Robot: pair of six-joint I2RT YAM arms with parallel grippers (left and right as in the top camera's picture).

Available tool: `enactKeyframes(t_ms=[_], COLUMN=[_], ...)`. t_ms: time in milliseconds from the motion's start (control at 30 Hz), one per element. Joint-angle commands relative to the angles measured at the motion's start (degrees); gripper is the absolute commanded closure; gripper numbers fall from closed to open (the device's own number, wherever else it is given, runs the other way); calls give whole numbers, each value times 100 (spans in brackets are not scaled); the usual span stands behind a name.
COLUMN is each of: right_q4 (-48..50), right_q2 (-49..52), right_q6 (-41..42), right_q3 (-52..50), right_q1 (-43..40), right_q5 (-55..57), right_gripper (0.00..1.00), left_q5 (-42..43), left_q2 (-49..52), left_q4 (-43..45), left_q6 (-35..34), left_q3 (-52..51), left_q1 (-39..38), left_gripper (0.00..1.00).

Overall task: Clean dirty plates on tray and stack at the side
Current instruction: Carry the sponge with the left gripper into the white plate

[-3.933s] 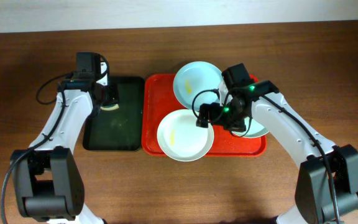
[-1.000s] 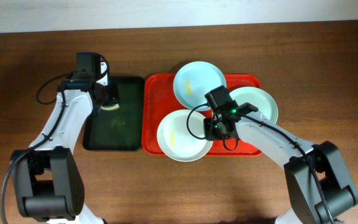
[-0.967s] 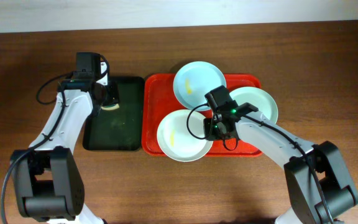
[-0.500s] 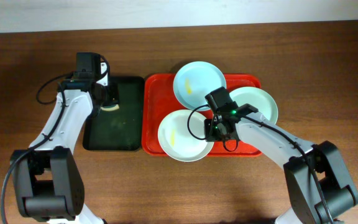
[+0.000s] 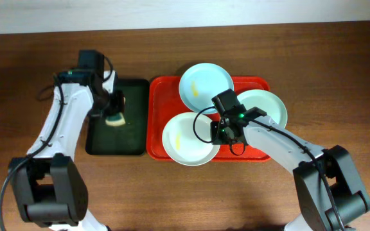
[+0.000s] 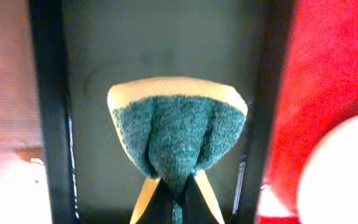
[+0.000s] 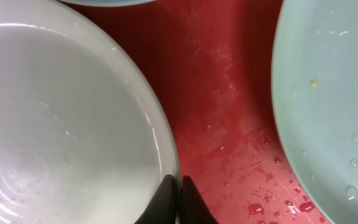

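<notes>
Three plates lie on the red tray (image 5: 259,153): a pale blue plate (image 5: 204,85) at the back, a mint green plate (image 5: 267,108) on the right, and a white plate (image 5: 184,141) with a yellow smear at the front left. My right gripper (image 5: 219,133) is shut on the white plate's right rim; in the right wrist view its fingertips (image 7: 178,200) pinch the white plate's rim (image 7: 61,124), with the mint green plate (image 7: 334,93) apart to the right. My left gripper (image 5: 114,108) is shut on a green and yellow sponge (image 6: 178,134) above the dark tray.
A smaller dark green-black tray (image 5: 117,141) sits just left of the red tray (image 6: 334,74), and the sponge (image 5: 114,119) hangs over it. Water drops dot the red tray floor (image 7: 229,124). Brown wooden table (image 5: 339,58) surrounds both trays.
My left arm has lifted the sponge from the back of the dark tray and brought it forward. My right gripper has closed on the white plate's rim and stays in place.
</notes>
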Motion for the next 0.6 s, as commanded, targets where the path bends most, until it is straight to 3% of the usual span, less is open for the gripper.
enactKeyframes(t_ms=[0,167,400,567], right_q4=[9,4,11,11], right_q2=[74,74,74,74], right_q6=[33,31,31,28], right_q3=[-98,-98,-98,-98], right_q1=[35,35,35,35], right_q5=[-33,-31,-31,-208], right_gripper=[96,96,96,96], left_q5=[125,507,507,492], left_q2=[-37,-35,-33,63], left_q4=[-393,-446,-398,-356], left_q6=[-317,-348,-1180,-1213], left_q3=[697,662,656,654], left_q1=[-315,-960,-1801,-2175], left_gripper=[100,100,100,100])
